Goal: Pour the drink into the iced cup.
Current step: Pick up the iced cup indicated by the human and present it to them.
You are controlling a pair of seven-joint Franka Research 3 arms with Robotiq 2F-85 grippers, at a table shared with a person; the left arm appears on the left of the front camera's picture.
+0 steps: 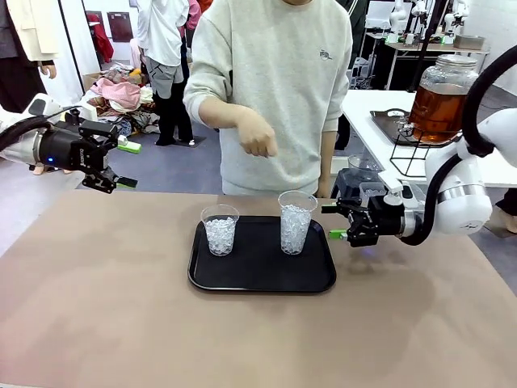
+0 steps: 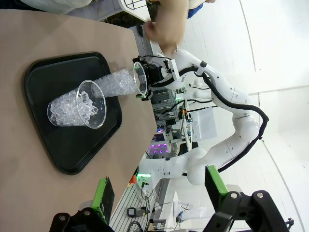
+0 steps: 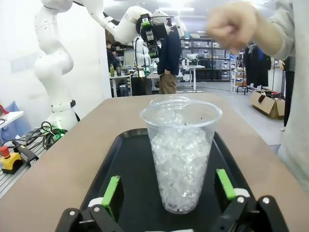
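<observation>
Black tray [image 1: 260, 273] holds short cup [image 1: 220, 230] and tall cup [image 1: 296, 224] of ice, a person's hand [image 1: 257, 139] above. Beside tall cup the right tool [image 1: 331, 221] gapes empty; left tool [image 1: 128, 166] likewise.

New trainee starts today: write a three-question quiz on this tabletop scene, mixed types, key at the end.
1. True or false: the right gripper is shut on the taller cup.
2. How many ice-filled cups stand on the black tray?
3. Where is the amber drink? A) in the taller cup B) in the lidded jar on the white table C) in a bottle on the tray
Key: 1 false, its fingers stand open, not touching the cup; 2 two; 3 B.
</observation>
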